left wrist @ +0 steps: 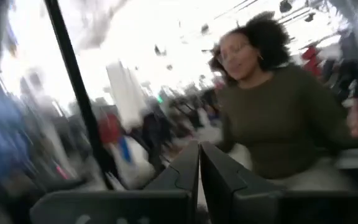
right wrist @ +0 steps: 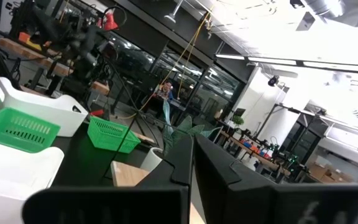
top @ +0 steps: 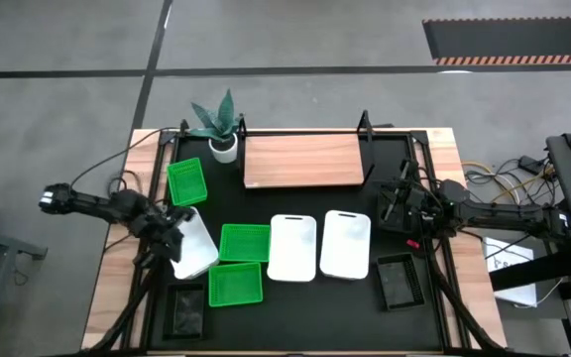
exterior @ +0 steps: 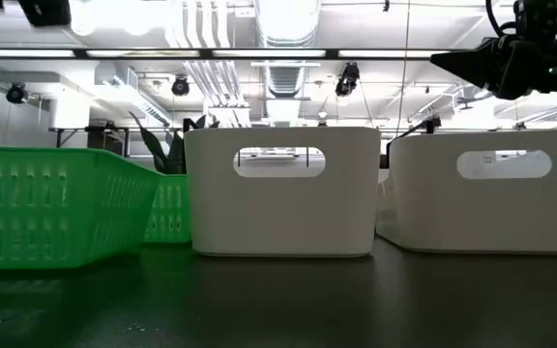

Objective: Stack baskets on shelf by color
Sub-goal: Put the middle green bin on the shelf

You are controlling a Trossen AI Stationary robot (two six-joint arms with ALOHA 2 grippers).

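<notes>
Nothing stacked yet: shelf (top: 302,161) at the far middle bare. Three green baskets (top: 244,243), three white baskets (top: 292,247) and two black baskets (top: 397,281) spread over the near table (top: 295,307). Left gripper (top: 171,238) closed beside the tilted white basket (top: 195,244), right gripper (top: 397,206) closed and empty, right of the shelf.

Left wrist view was motion-blurred; room unreadable. Green basket (exterior: 51,206) cut off at the low view's edge; shelf hidden behind baskets.
</notes>
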